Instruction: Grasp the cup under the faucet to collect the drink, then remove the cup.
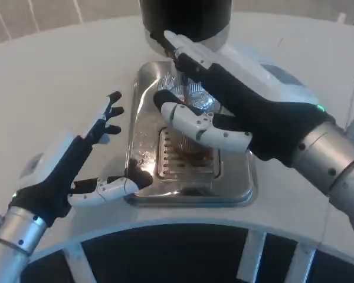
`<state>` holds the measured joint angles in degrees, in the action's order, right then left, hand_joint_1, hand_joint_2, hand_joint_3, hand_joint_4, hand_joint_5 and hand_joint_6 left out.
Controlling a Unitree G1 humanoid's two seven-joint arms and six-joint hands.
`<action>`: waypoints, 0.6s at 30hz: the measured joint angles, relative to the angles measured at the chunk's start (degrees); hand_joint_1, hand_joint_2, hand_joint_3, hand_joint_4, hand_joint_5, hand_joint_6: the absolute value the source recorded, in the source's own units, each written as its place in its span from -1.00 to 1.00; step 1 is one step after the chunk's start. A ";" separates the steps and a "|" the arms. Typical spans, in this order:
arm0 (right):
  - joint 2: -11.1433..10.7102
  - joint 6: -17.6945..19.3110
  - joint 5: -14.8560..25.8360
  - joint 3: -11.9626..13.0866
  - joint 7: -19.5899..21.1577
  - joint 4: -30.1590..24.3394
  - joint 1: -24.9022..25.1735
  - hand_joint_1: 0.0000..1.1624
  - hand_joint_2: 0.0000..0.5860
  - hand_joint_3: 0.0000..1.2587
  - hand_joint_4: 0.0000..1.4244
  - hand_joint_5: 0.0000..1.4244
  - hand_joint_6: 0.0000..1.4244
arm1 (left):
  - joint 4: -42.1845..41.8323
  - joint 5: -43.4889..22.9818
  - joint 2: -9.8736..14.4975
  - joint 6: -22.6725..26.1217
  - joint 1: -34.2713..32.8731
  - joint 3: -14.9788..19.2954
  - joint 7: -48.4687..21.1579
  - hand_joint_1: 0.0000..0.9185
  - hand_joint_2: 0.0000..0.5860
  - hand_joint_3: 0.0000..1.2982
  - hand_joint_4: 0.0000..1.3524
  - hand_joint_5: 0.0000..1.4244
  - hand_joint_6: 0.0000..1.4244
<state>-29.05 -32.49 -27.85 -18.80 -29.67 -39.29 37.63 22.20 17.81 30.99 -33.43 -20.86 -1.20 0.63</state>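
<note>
Head view: the clear cup (192,97) stands on the steel drip tray (236,188) under the black dispenser (186,17), with the right hand (236,109) open in front of it. It looks thin, light and slick, easily crushed, so a gentle mid-wall hold suits it; the left hand (85,162) is spread, hovering by the tray's edge.

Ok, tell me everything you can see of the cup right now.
The cup looks clear and glossy, likely plastic, standing on the steel drip tray just below the dark dispenser body. The right hand overlaps it from the right, fingers across its front, hiding most of it. Its fill level cannot be told.
</note>
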 measured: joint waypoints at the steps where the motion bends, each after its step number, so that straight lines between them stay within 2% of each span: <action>1: 0.12 0.00 -0.05 -0.01 0.00 0.01 0.00 -0.81 0.71 -1.00 -1.00 -1.00 -1.00 | 0.17 0.37 -0.17 -0.01 -0.19 0.00 0.01 -0.34 -0.92 -1.00 -1.00 -0.64 -0.58; 8: 0.98 0.00 -0.53 -0.01 -0.02 0.32 -0.01 -0.79 0.74 -1.00 -1.00 -1.00 -1.00 | 4.75 1.61 -2.76 -0.22 -3.52 -1.07 0.90 -0.32 -0.90 -1.00 -1.00 -0.63 -0.58; 18: 1.48 0.00 -1.04 0.01 -0.24 0.38 -0.01 -0.78 0.74 -1.00 -1.00 -1.00 -1.00 | 9.42 3.04 -3.91 -0.39 -6.88 -2.00 2.32 -0.32 -0.90 -1.00 -1.00 -0.63 -0.58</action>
<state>-27.57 -32.49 -28.89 -18.79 -29.91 -38.91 37.61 31.61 20.86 27.08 -33.82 -27.74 -3.20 2.95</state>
